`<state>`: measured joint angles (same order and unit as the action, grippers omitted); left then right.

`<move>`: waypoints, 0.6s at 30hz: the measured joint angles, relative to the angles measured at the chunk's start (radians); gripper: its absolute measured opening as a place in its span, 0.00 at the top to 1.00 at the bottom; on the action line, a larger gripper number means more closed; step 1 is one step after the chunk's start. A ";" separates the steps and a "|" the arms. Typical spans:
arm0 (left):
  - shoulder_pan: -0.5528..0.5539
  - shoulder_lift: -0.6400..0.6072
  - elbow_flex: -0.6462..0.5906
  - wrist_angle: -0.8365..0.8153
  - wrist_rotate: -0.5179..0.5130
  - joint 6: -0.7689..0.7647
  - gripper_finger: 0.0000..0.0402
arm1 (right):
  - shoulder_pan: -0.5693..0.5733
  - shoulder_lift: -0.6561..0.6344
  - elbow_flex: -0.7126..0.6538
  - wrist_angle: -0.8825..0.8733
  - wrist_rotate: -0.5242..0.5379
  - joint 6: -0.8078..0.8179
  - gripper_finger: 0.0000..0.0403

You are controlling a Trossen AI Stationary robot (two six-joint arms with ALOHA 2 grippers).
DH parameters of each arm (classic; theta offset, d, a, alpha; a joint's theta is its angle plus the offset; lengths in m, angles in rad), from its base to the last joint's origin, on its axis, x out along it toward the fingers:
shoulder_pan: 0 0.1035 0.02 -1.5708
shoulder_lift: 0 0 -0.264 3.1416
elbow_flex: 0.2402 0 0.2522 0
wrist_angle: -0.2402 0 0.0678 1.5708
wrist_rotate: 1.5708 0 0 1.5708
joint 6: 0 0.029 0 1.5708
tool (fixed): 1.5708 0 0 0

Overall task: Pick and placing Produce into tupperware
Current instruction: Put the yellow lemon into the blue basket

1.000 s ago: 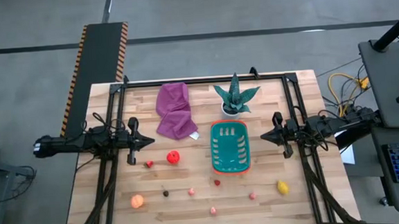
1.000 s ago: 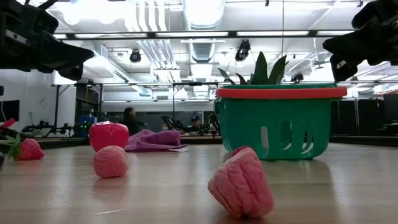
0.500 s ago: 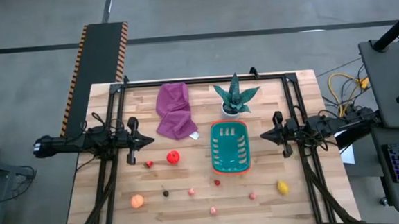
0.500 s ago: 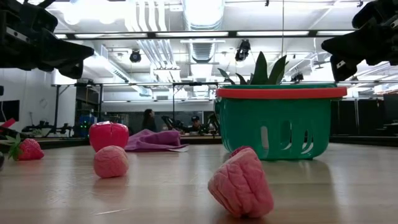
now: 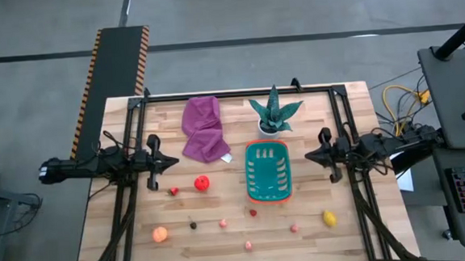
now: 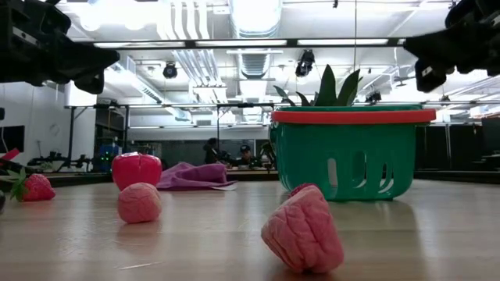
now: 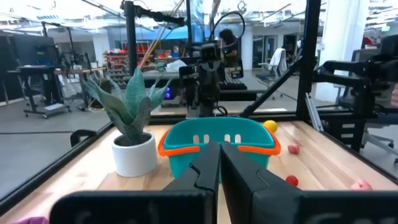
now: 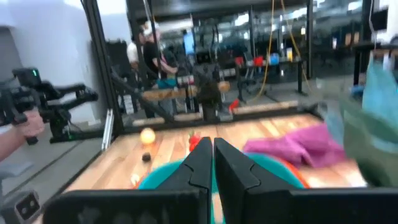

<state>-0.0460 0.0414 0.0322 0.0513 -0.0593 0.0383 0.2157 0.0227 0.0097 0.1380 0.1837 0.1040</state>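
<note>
Nearest the low camera: a lumpy pink berry [image 6: 302, 227], knobbly like a raspberry, and a second, rounder one [image 6: 139, 202] behind it. Farther back, a glossy red apple [image 6: 136, 169] and a seeded strawberry [image 6: 33, 187] at the edge. On pale wood-plank table [image 5: 352, 236], seen from above: orange ball [image 5: 159, 234], tiny dark piece [image 5: 193, 225], small pink pieces [image 5: 248, 245], yellow lemon [image 5: 329, 218] along the near edge. Mid-table, teal plastic basket [image 5: 267, 171], rectangular, slotted walls, orange rim, nothing visible inside. Just beyond it, spiky green plant [image 5: 273, 112] in a smooth white pot; beside that, crumpled purple cloth [image 5: 203, 129]. Left gripper [image 5: 172, 162] raised over the table left of the apple, dark fingers pressed together. Right gripper [image 5: 310, 155] raised right of the basket, fingers likewise closed.
</note>
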 joint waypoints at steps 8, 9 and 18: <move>0.000 0.000 0.000 0.000 -0.001 0.002 1.00 | 0.001 0.002 0.020 0.156 -0.105 0.004 0.81; 0.000 0.000 0.000 0.000 -0.002 0.003 1.00 | 0.001 0.005 0.032 0.159 -0.104 0.002 0.76; 0.000 0.000 0.000 0.010 -0.054 0.077 1.00 | 0.032 0.217 0.285 0.174 -0.255 0.005 0.37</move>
<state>-0.0460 0.0416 0.0322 0.0615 -0.1135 0.1156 0.2481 0.2395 0.2945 0.3118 -0.0713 0.1089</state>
